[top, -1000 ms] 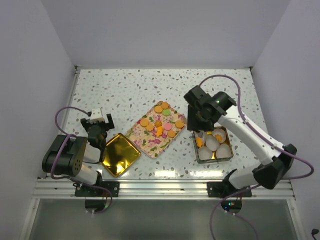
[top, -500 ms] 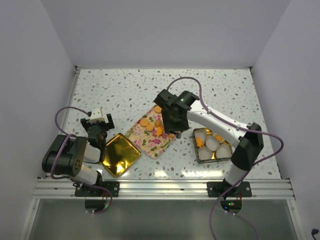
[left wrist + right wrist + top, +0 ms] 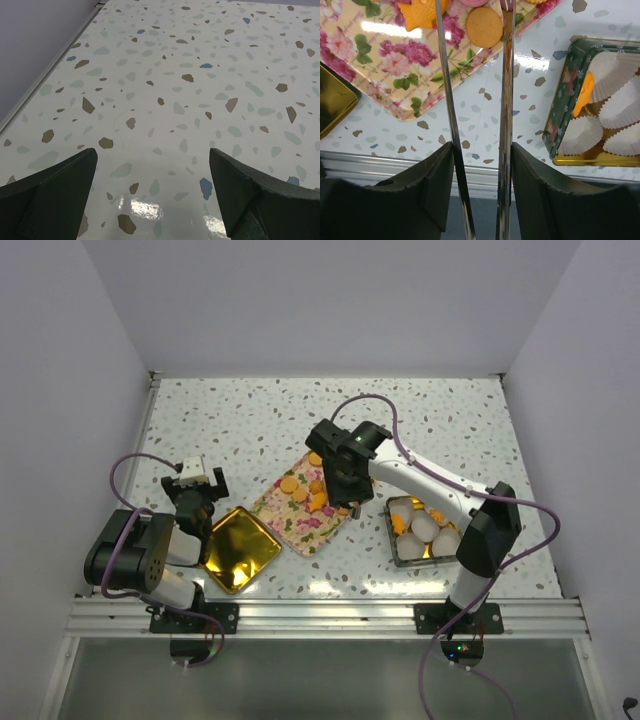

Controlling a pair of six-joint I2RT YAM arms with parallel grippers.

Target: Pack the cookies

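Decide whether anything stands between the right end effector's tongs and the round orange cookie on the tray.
Nothing visible does. The tongs in the right end effector have one blade on each side of the cookie, with only bare tray showing between blades and cookie.

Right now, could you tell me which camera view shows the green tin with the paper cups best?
The top external view: the green tin shows nearly whole, right of the floral tray. The right wrist view catches only its tray-side part, cut by the frame edge. The left wrist view misses it.
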